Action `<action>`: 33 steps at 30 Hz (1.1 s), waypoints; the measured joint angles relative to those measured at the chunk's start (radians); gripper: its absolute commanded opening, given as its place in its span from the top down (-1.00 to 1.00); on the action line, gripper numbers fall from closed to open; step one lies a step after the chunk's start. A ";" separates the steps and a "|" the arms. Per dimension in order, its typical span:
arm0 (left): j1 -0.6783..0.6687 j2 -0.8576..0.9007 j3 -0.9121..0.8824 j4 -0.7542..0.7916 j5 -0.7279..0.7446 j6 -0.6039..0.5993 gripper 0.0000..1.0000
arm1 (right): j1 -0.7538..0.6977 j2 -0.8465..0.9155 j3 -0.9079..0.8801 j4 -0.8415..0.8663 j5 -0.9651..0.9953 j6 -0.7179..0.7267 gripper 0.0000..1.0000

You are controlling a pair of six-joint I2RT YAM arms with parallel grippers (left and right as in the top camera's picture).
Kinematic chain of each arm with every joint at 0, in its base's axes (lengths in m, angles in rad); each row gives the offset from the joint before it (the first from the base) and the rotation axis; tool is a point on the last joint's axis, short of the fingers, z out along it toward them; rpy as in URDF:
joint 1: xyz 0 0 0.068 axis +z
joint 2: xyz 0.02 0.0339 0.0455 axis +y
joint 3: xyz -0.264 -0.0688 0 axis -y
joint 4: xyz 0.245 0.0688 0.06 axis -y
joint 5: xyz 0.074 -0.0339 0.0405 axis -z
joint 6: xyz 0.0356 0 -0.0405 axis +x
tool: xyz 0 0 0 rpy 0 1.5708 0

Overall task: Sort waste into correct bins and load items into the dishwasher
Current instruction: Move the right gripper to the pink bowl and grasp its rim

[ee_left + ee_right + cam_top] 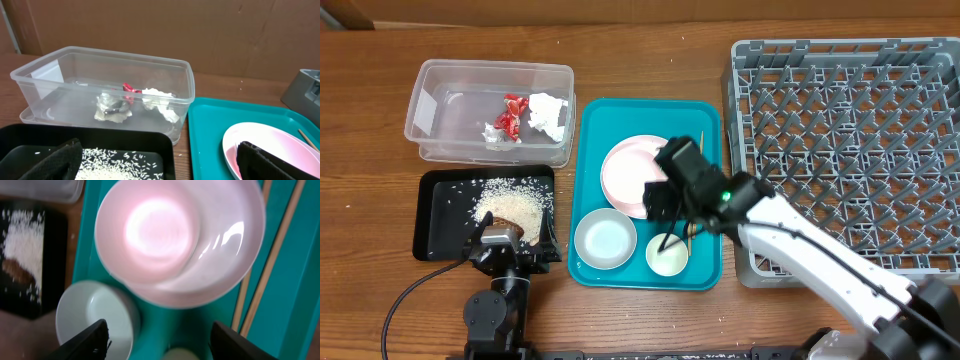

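Observation:
The clear tub holds the red wrapper and white napkin; both also show in the left wrist view, wrapper and napkin. Rice with brown scraps lies in the black tray. On the teal tray the pink bowl sits on the pink plate, beside the greyish-white bowl, white cup and chopsticks. My right gripper is open and empty above the tray, between bowl and cup. My left gripper is open at the black tray's near edge.
The grey dish rack stands at the right, its left wall next to the teal tray. The tub sits behind the black tray. Brown cardboard stands behind the table in the left wrist view. A black cable runs from the left gripper.

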 measured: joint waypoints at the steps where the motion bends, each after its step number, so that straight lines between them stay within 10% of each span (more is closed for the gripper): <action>1: 0.000 0.000 0.000 0.000 0.000 0.000 -1.00 | -0.017 0.012 0.000 0.021 -0.002 0.000 -0.26; 20: 0.000 0.000 0.000 0.000 0.000 0.000 -1.00 | -0.105 0.251 -0.003 0.222 -0.058 0.023 0.57; 33: 0.000 0.000 0.000 0.000 0.000 0.000 -1.00 | -0.103 0.251 -0.015 0.274 -0.022 0.051 0.48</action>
